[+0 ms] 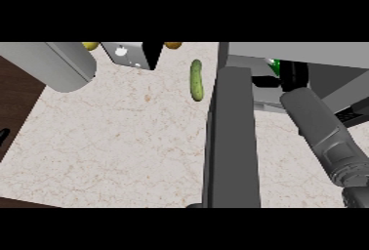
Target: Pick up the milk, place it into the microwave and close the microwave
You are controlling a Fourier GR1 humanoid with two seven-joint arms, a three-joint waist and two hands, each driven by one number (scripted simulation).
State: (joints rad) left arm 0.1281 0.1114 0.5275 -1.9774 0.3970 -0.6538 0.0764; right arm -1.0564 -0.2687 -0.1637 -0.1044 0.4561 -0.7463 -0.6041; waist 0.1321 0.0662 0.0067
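Note:
The microwave (302, 51) stands at the upper right, and its dark door (232, 141) swings open toward me across the counter. My right forearm (320, 132) reaches into the cavity. The black right hand (294, 75) is inside, curled against the milk (272, 64). Only a green and white bit of the carton shows just left of the hand, under the front edge of the microwave's roof. Of my left hand (4, 136), just a black sliver shows at the left edge.
A green cucumber (196, 80) lies on the beige counter (115, 141) left of the door. At the back stand a grey rounded body (61, 66) and a small steel appliance with a knob (130, 53), flanked by yellow items (90, 46). Dark wood (14, 93) borders the counter's left edge.

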